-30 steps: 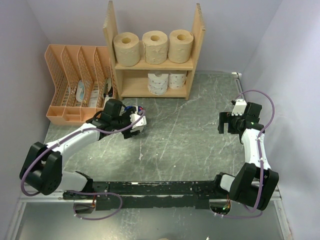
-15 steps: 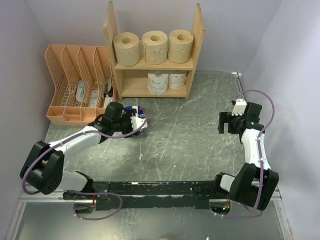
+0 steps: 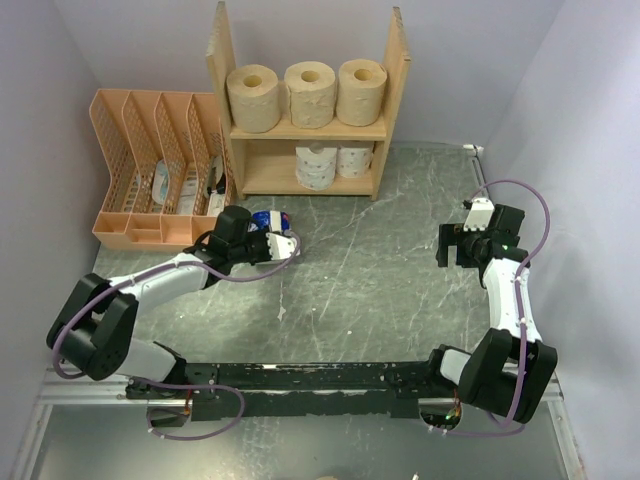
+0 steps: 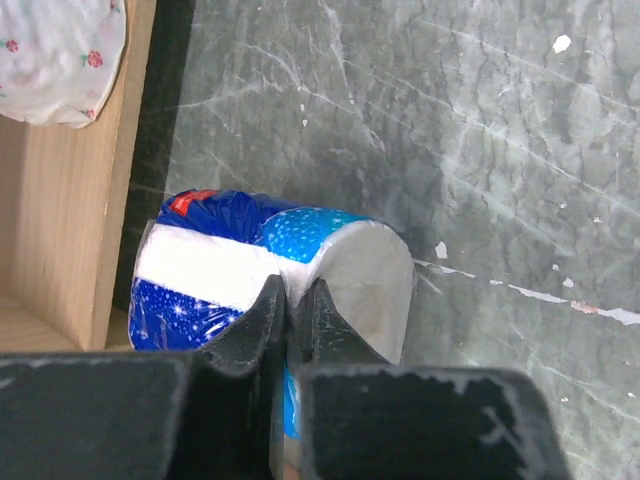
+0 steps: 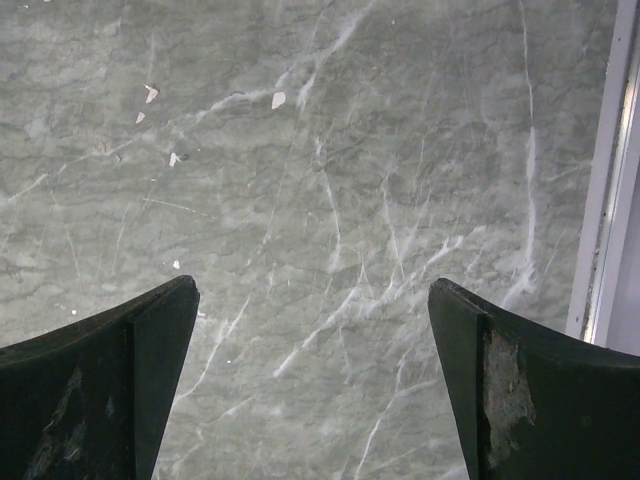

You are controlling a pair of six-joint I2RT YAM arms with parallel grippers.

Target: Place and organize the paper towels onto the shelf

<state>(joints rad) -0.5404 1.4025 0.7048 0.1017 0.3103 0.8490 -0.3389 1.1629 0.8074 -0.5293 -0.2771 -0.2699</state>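
The blue-wrapped roll [image 4: 340, 265], glossy plastic over a white cylinder, lies on the grey veined table [image 4: 480, 150], just beside the foot of the wooden shelf [image 4: 90, 200]. The left gripper [image 4: 290, 300] pinches its wrapper, jaws almost pressed together. The right gripper [image 5: 312, 290] hangs spread wide above the table.

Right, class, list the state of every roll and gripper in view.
Tan rolls: upright on the shelf, top tier.
White rolls: on the lower tier.
Blue-wrapped roll: on the table, not yet shelved.
Left gripper: shut on the blue-wrapped roll.
Right gripper: open, empty.
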